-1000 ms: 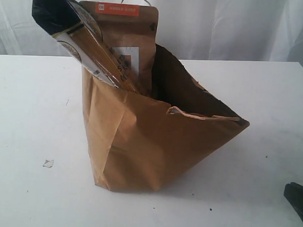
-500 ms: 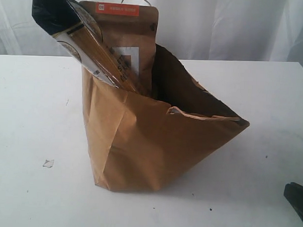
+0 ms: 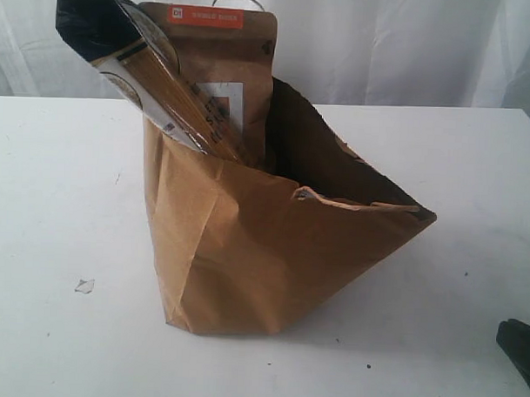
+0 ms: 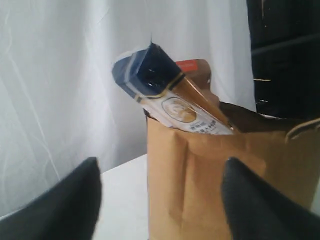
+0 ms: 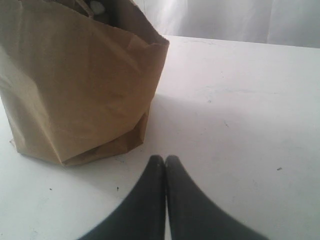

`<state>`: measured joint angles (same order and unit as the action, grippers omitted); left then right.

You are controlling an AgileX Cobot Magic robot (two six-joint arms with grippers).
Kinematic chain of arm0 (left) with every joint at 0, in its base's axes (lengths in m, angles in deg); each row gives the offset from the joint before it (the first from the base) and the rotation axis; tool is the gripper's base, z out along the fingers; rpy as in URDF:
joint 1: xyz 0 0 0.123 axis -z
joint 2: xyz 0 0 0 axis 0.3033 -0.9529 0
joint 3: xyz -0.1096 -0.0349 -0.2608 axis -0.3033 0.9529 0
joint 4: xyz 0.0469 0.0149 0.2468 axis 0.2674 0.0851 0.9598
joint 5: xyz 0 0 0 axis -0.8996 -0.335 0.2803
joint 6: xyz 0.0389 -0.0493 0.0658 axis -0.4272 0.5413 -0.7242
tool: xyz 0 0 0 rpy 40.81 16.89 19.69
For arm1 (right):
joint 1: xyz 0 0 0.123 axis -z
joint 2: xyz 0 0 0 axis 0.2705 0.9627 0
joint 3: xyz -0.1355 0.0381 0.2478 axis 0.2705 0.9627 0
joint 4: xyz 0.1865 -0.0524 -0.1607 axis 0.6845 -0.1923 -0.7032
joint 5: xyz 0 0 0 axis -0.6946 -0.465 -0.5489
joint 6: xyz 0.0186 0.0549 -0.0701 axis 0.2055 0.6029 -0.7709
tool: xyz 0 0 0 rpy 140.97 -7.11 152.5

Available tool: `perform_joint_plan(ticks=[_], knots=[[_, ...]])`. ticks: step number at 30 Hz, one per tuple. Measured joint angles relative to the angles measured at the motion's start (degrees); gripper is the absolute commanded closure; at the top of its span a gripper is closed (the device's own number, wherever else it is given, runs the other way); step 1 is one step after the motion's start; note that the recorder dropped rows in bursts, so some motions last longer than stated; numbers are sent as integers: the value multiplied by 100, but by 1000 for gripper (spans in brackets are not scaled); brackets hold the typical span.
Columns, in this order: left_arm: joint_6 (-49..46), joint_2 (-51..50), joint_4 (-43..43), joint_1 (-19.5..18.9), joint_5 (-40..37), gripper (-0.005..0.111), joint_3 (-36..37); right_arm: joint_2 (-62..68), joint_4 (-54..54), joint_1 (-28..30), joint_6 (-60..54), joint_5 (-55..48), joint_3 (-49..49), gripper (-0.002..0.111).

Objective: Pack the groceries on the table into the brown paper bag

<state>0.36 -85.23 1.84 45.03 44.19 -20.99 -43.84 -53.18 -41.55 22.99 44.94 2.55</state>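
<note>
The brown paper bag (image 3: 263, 251) stands on the white table (image 3: 56, 200). Out of its top stick a long dark-blue noodle packet (image 3: 130, 59), leaning, and a brown pouch with an orange label (image 3: 222, 58) behind it. In the left wrist view the same bag (image 4: 220, 175) and noodle packet (image 4: 165, 90) lie ahead of my left gripper (image 4: 160, 180), whose black fingers stand apart with nothing between them, off the bag. My right gripper (image 5: 165, 162) is shut and empty, low over the table beside the bag (image 5: 75, 85); its dark tip (image 3: 519, 342) shows at the exterior view's lower right edge.
A small scrap (image 3: 84, 285) lies on the table left of the bag. A white curtain (image 3: 410, 47) hangs behind the table. One twisted handle (image 3: 352, 201) droops over the bag's near rim.
A dark bit of the left arm showed at the exterior view's left edge half a second ago and is gone now. Bag and right gripper have not moved.
</note>
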Motion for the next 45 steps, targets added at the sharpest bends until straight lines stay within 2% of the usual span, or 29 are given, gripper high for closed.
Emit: perform_joint_plan(ticks=[2,4,8,11,15,17,19,23,25,31,35,38,45], knots=[[154,53,342,0,-255,78,51,0,0,0,0,0,0,108],[232,97,830,0,-638,86,64,0,0,0,0,0,0,108],[723,155,1909,0,-1211,88,64,0,0,0,0,0,0,108],[2062,158,3000,0,-1425,85,76,0,0,0,0,0,0,108],[4703,158,4585,0,-1490,85,296,0,11,0,0,0,0,108],[5652,158,5227,0,-1443,85,489,0,11,0,0,0,0,108],[6449,158,5918,0,-1222,85,736,0,11,0,0,0,0,108],[7819,158,7208,0,-245,85,1355,0,11,0,0,0,0,108],[8144,158,7500,0,50,85,1511,0,11,0,0,0,0,108],[8347,158,7682,0,150,85,1547,0,11,0,0,0,0,108],[8388,158,7829,0,-8,85,1550,0,11,0,0,0,0,108],[8814,158,8358,0,-109,85,1550,0,11,0,0,0,0,108],[8967,158,8502,0,-394,85,1550,0,11,0,0,0,0,108]])
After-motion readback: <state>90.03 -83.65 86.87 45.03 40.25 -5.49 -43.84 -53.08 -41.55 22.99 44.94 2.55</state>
